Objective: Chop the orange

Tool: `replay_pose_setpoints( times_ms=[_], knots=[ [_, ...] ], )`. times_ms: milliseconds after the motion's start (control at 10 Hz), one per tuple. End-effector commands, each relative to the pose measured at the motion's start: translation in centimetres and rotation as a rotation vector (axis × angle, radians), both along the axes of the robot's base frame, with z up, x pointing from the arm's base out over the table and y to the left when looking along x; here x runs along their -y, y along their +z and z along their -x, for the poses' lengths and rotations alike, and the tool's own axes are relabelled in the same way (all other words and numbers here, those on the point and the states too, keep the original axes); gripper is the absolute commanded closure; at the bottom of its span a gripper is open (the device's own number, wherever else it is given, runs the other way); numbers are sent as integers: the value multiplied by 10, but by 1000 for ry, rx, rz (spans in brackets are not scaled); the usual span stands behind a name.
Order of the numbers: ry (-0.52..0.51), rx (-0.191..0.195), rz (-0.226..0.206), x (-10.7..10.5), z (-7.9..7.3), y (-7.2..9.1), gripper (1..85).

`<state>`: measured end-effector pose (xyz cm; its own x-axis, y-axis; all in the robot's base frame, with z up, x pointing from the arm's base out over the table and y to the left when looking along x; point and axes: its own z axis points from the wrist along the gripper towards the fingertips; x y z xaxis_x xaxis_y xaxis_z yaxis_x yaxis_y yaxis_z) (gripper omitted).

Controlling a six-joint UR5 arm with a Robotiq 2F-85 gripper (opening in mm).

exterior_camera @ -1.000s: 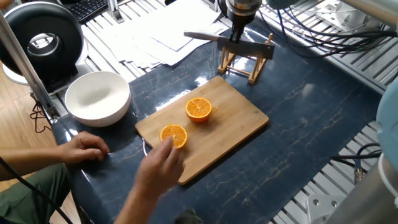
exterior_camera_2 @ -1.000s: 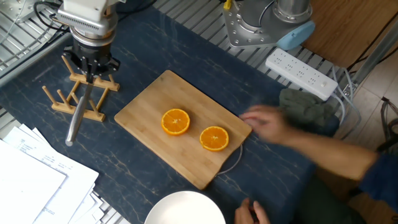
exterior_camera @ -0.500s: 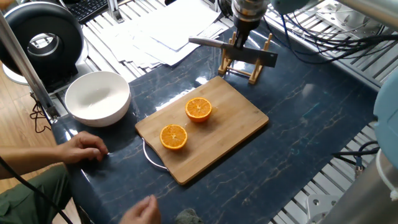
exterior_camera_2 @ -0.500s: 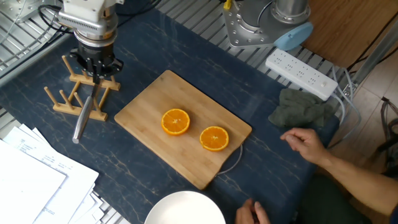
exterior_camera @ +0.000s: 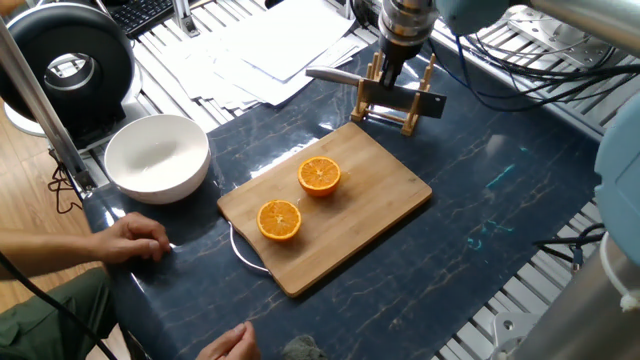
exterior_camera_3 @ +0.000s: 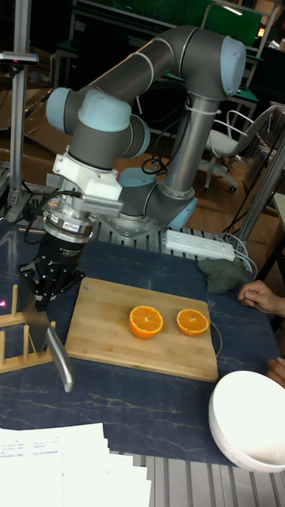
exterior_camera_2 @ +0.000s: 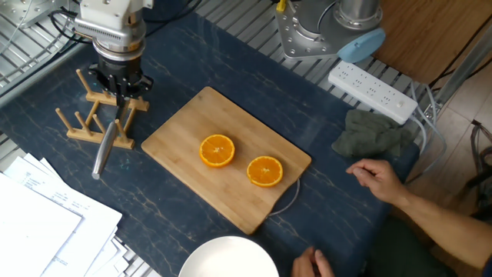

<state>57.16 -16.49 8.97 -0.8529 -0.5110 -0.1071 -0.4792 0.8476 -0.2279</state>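
Gripper [exterior_camera_2: 118, 86] on my arm is clamped on the blade of the knife [exterior_camera_2: 105, 143], jaws narrow around it, handle pointing away and slightly down over the wooden rack [exterior_camera_2: 92, 121]. Compared with half a second ago, the knife has shifted a little further over the rack, and in one fixed view the blade [exterior_camera: 402, 97] now sits right between the rack's [exterior_camera: 398, 95] uprights rather than just in front of them; a second ago it was further still toward the papers [exterior_camera: 262, 45]. In the tall fixed view the gripper [exterior_camera_3: 47, 295] hangs just above the rack [exterior_camera_3: 17, 342], with the handle [exterior_camera_3: 60, 356] angled down beyond the board's edge. I cannot tell whether the knife already touches the rack. The orange [exterior_camera_2: 217, 151] lies cut in two on the cutting board [exterior_camera_2: 184, 131], both halves flesh-up and apart from each other, the second half [exterior_camera_2: 265, 171] nearer the board's end with the wire loop. Neither half has moved across the frames. One hand [exterior_camera_2: 375, 178] of the person rests by the grey cloth [exterior_camera_2: 372, 137], unchanged from half a second ago, though a second ago it was reaching over the board. White bowl [exterior_camera: 157, 157] sits beside the board, apart from it.
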Motion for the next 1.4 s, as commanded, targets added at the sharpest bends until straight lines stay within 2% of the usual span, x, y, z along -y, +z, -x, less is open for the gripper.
replay_pose_setpoints(
  times_ms=[0,100,300,500,600,700,800,900,1000,1100,1200,1300],
  knots=[
    [37,10,-24,-4,-3,-5,783],
    [58,6,-14,-3,-3,-5,643],
    [84,-2,-22,-6,-1,-6,500],
    [106,-5,-16,-6,-1,-5,437],
    [125,-11,7,-1,-1,-4,433],
    [113,-43,9,-3,8,4,430],
    [27,-104,-43,-19,31,21,457],
    [-8,-141,-42,-28,44,39,493],
    [-55,-174,-40,-38,56,56,567],
    [-205,-214,-94,-62,73,66,830],
    [-333,-237,-215,-103,76,73,843],
    [-369,-223,-268,-123,68,75,843]
  ],
)
